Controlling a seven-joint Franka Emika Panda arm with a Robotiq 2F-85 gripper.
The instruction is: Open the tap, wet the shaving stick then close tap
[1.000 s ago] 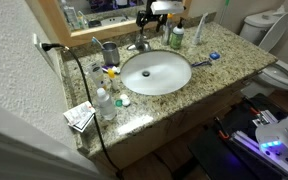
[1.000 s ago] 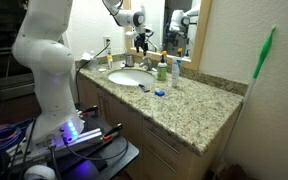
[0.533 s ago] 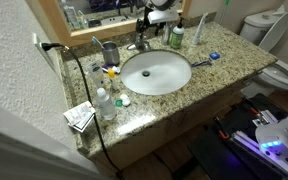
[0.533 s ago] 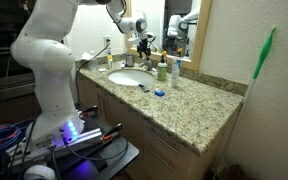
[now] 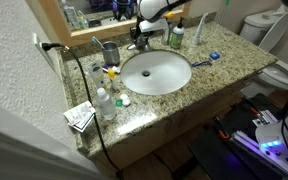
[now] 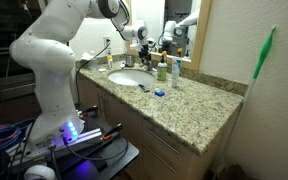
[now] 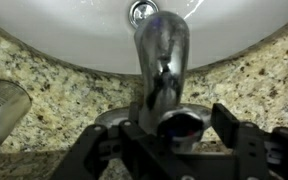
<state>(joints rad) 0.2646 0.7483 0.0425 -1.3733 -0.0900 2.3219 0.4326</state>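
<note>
The chrome tap [image 5: 139, 44] stands behind the white oval basin [image 5: 174, 82] and also shows in an exterior view [image 6: 144, 57]. My gripper [image 5: 142, 31] hangs just above it. In the wrist view the spout [image 7: 162, 48] points away over the basin [image 7: 84, 30]. The gripper [image 7: 169, 135] is open, and its fingers [image 7: 227, 123] stand on either side of the tap's rounded handle [image 7: 181, 126], apart from it. The shaving stick [image 5: 206, 60], blue-ended, lies on the granite counter [image 6: 159, 92] beside the basin, away from the gripper. It also shows in an exterior view.
A grey metal cup [image 5: 110, 50] stands close to the tap. A green bottle [image 5: 177, 38] and a white tube [image 5: 199, 30] stand on the tap's other side. Small bottles [image 5: 104, 103] sit near the counter's edge. The mirror and wall are right behind.
The arm has swung toward the mirror and the gripper has come down from above the tap to just over its handle. Nothing on the counter has moved.
</note>
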